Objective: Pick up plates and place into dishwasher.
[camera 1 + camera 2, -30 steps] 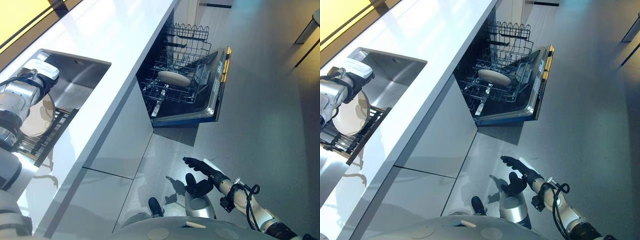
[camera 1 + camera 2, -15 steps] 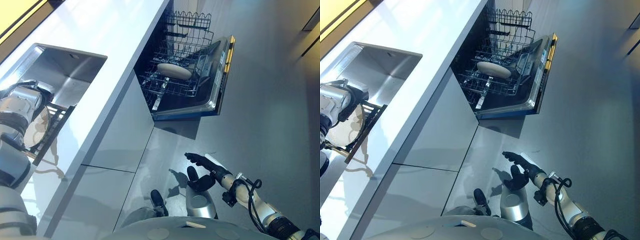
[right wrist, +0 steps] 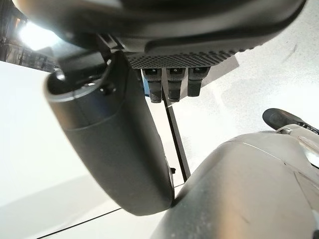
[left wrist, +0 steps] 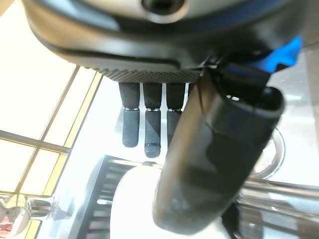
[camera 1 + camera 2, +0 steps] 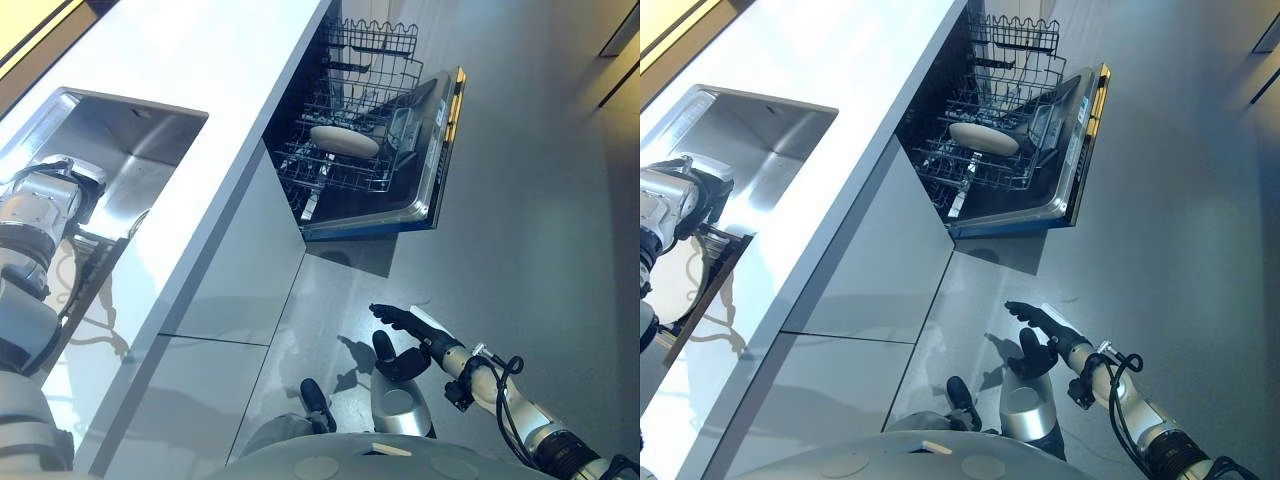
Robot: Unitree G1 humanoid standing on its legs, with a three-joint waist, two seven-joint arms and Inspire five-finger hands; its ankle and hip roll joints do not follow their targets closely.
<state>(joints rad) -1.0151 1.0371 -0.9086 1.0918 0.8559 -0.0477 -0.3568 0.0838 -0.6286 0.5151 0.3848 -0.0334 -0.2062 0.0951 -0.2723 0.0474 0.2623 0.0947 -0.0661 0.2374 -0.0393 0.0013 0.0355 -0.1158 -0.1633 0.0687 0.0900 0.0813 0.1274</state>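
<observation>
The sink (image 5: 120, 140) is a shiny metal box set in the long white counter (image 5: 830, 60). The left hand (image 4: 149, 119) is over the sink, above a dark rack (image 4: 102, 199) that sits in it. A white plate (image 4: 134, 199) stands in that rack, just under the hand. The fingers (image 4: 152, 127) are straight and spread a little, and the thumb (image 4: 214, 164) sticks out in front of the plate. The hand holds nothing, and the plate is not in it.

Further along the counter from the sink, the dishwasher (image 5: 400, 215) is open, with its door (image 5: 1075, 150) folded down to the floor (image 5: 540, 200). Its wire basket (image 5: 350, 150) is pulled out, and one pale plate (image 5: 343, 141) lies in it.

The right hand (image 5: 1040, 335) is low down, well away from the sink, over the grey floor near the cupboard doors (image 5: 870, 270). Its fingers are loose and a bit bent, and it holds nothing.
</observation>
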